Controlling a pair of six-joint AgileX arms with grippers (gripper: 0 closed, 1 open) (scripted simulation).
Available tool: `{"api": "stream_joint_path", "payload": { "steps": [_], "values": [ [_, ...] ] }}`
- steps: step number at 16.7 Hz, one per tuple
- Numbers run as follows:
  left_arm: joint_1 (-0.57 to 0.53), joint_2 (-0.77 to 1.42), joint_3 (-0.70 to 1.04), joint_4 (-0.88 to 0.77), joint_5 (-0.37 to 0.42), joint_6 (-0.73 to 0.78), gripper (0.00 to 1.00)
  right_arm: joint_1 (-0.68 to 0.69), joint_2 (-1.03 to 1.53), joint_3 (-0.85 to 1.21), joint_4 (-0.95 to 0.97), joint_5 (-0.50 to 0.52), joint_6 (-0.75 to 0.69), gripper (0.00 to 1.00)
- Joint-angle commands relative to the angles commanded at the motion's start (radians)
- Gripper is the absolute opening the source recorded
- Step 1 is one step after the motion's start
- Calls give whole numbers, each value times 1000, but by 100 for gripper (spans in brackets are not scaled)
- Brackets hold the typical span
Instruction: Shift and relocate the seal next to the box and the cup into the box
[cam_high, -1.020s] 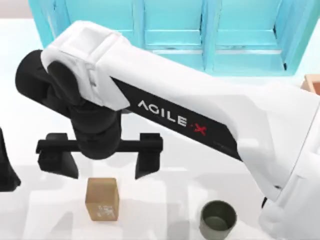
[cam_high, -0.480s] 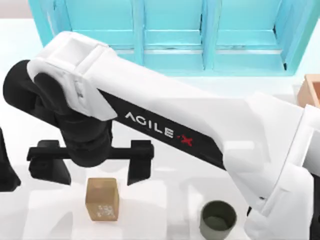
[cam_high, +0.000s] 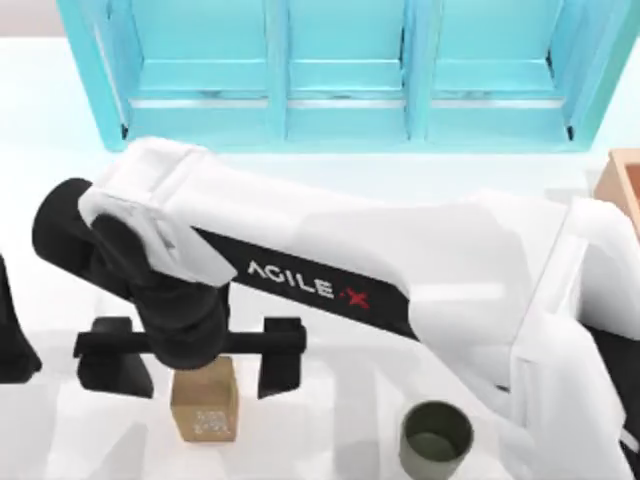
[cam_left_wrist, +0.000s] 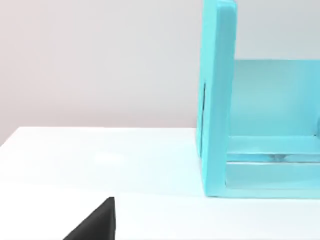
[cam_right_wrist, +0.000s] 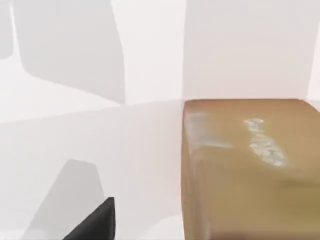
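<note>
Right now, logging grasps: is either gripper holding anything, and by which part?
Nothing is held. The right gripper is open, its fingers straddling the seal without touching. The left gripper sits parked at the table's left edge.

Top view: bright, even, diffuse light, with no single source evident. The flat white table (cam_high: 40, 130) is close to blown out. The glossy white shell of the right arm (cam_high: 400, 270) nearly merges with it. Shadows are pale grey and low in contrast, lying around the small tan wooden block seal (cam_high: 205, 412) and beside the small dark olive-grey round cup (cam_high: 436, 442).

Right wrist view: broad grey shadow patches cross the table. The seal's upper face carries a dull sheen.

Left wrist view: uniform light. There is a faint bright patch on the table, and gentle shading inside the turquoise shelf cabinet (cam_left_wrist: 218, 100).
</note>
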Motion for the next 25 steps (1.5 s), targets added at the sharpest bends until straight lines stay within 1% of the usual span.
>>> {"api": "stream_joint_path", "payload": {
  "steps": [3,8,21,22,25],
  "values": [
    [0,0,0,0,0,0,100,3,-10,-105,100,0,3,100],
    [0,0,0,0,0,0,100,3,-11,-122,117,0,3,100],
    [0,0,0,0,0,0,100,3,-11,-122,117,0,3,2],
    [0,0,0,0,0,0,100,3,-11,-122,117,0,3,0],
    [0,0,0,0,0,0,100,3,-11,-122,117,0,3,0]
  ]
}}
